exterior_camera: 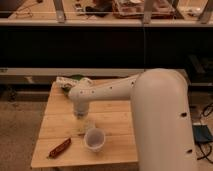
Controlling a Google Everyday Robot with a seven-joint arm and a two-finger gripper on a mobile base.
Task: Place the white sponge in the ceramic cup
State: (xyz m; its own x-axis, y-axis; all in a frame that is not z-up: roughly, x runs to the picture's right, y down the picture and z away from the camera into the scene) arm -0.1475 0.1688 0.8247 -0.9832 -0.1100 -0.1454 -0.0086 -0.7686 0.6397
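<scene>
The white sponge (86,126) lies flat on the wooden table (115,112), just up and left of the ceramic cup (94,139). The cup is small, white and upright near the table's front edge. My gripper (80,118) hangs from the white arm's wrist (82,97) right over the sponge's left end, its fingers open and pointing down at the sponge. The gripper partly hides the sponge, and I cannot tell whether they touch. Nothing is lifted.
A reddish-brown elongated object (59,147) lies at the table's front left corner. At the back left stand a dark-green bowl (76,78) and a white packet (64,82). The bulky white arm (160,115) covers the table's right side. A dark counter runs behind.
</scene>
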